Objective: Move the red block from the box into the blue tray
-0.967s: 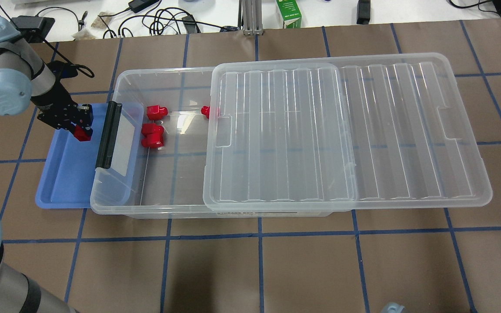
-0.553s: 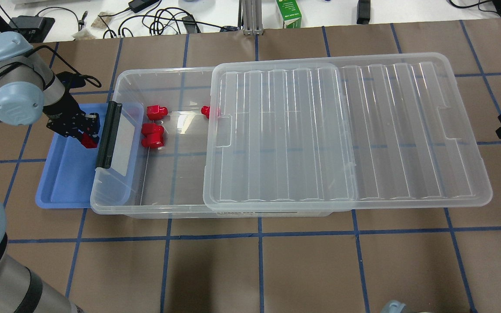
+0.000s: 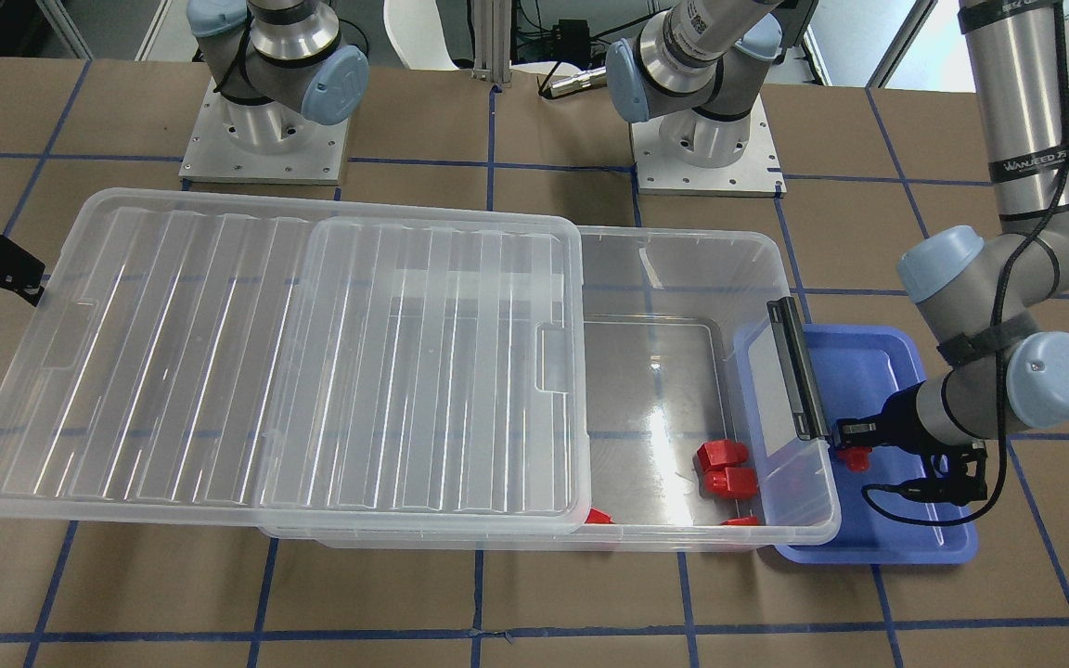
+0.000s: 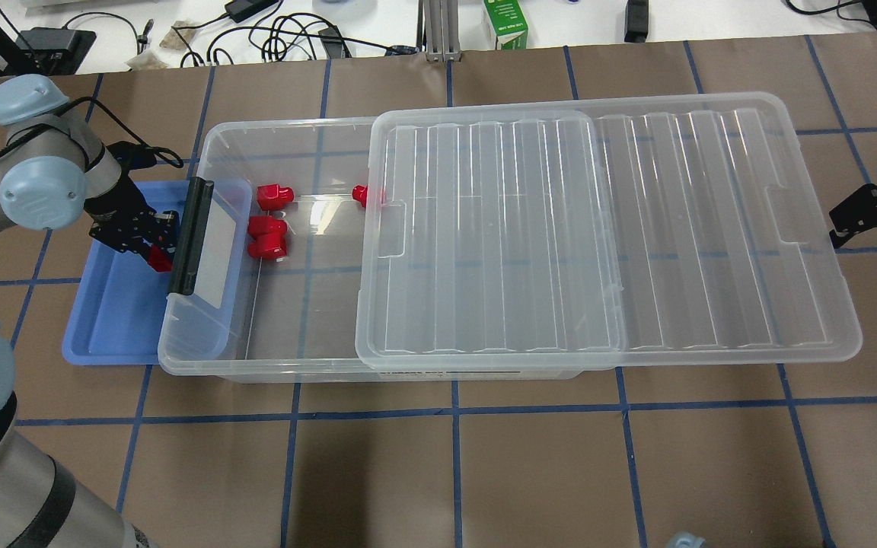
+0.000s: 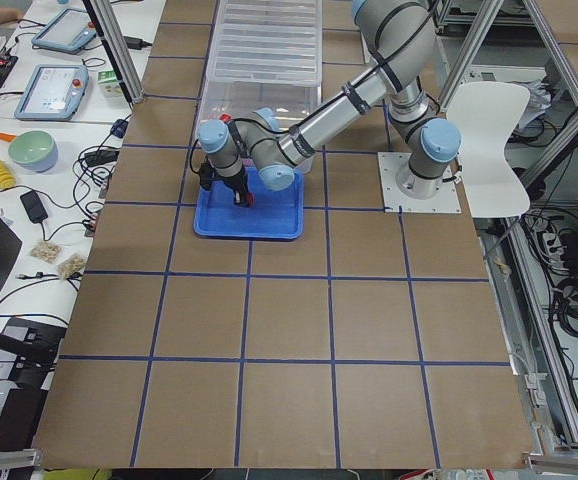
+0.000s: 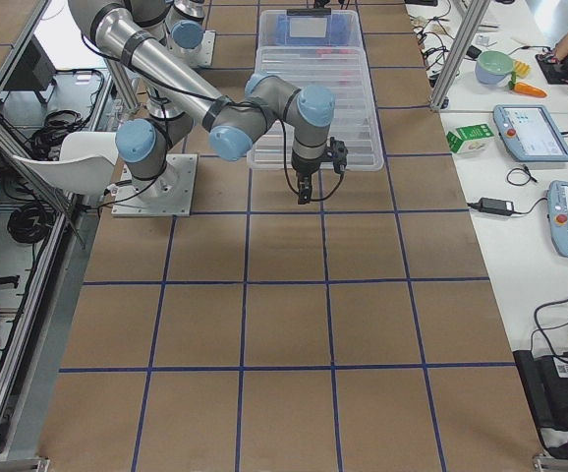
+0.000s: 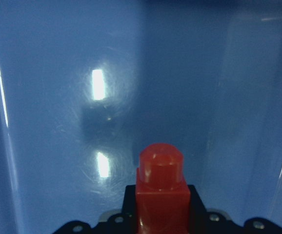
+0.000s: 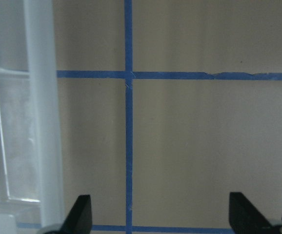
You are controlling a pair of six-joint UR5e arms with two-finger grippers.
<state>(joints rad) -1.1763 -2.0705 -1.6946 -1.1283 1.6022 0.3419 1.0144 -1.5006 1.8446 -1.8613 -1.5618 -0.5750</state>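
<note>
My left gripper (image 4: 151, 242) is shut on a red block (image 4: 159, 259) and holds it low over the blue tray (image 4: 103, 323), close to the box's black latch (image 4: 189, 236). The left wrist view shows the red block (image 7: 161, 187) between the jaws, stub forward, above the tray floor (image 7: 58, 97). The clear box (image 4: 256, 371) holds four more red blocks (image 4: 274, 196), three of them near its left end. Its ribbed lid (image 4: 606, 228) is slid to the right. My right gripper (image 4: 853, 221) is open and empty beside the lid's right edge; its fingers (image 8: 82, 213) stand wide apart.
The box's left end overlaps the tray's right side. A green carton (image 4: 505, 24) and cables lie at the table's far edge. Brown table with blue tape lines (image 4: 454, 403) stretches in front of the box.
My left gripper has moved down with the red block over the tray, beside the latch. My right gripper has come in from the right edge towards the lid.
</note>
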